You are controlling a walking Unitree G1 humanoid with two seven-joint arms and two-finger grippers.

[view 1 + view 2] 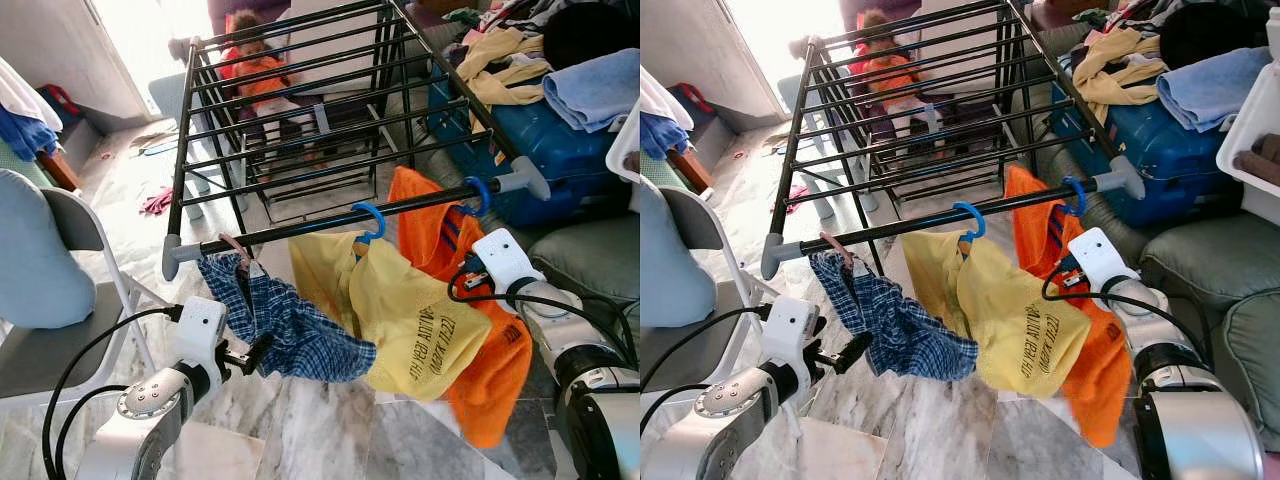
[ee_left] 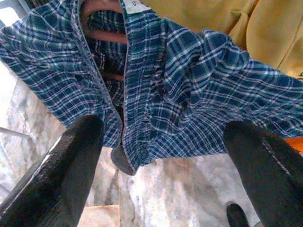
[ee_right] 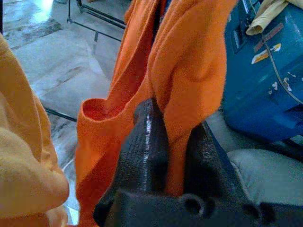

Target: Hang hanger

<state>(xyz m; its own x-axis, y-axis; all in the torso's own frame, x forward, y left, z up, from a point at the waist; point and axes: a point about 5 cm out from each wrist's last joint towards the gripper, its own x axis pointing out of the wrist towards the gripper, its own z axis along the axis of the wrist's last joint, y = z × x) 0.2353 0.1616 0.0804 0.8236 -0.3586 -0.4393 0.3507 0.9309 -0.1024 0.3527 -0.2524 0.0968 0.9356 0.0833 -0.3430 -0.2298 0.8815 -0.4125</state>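
Daylight floods in from the doorway (image 1: 150, 30) ahead on my left, blowing out to white there and glaring off the marble floor (image 1: 130, 190). My eye views are sharp; my wrist views are softer, with my near fingers (image 2: 66, 175) blurred.

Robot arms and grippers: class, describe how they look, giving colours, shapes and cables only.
Both arms are silver metal cylinders with round joints. Each wrist carries a white boxy housing, with black cables looping back along the arm. The left gripper and right gripper each have two long black fingers, thick, rounded and matte.
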